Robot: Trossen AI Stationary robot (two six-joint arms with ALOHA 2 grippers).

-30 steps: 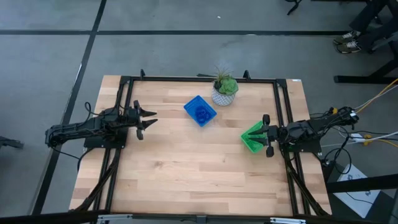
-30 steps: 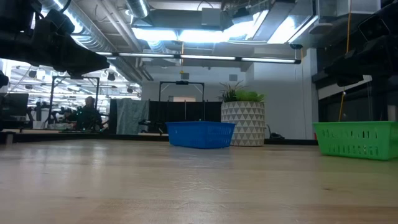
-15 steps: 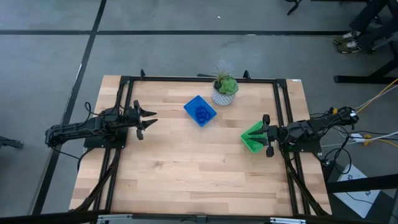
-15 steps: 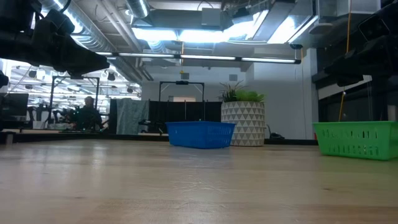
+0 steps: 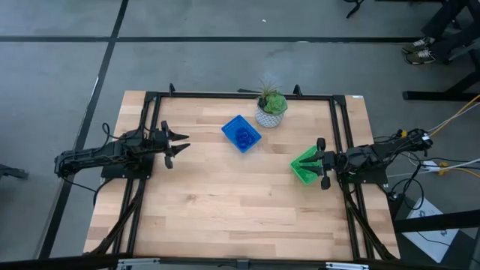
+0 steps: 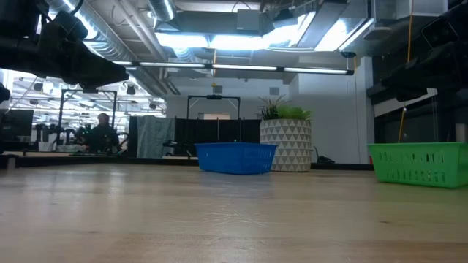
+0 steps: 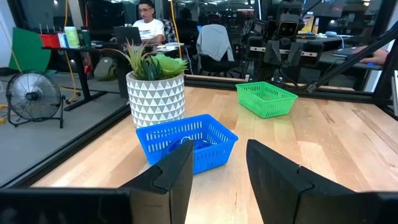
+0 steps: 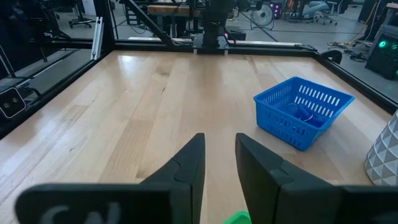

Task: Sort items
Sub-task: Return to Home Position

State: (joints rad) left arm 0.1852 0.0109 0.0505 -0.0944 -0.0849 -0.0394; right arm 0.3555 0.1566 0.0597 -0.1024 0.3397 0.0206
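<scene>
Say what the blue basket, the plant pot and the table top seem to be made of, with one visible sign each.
Blue basket: likely moulded plastic, slightly shiny; thin slotted walls, even colour.
Plant pot: perhaps ceramic, matt white with dark triangles; uncertain.
Table top: wood, smooth finish; pale joined strips with grain.

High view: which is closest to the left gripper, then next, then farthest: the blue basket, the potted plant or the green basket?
1. Blue basket, mid-table, nearest the left gripper.
2. Potted plant, near the table's back edge, past the blue basket.
3. Green basket, on the right side, beside the right gripper.
</scene>
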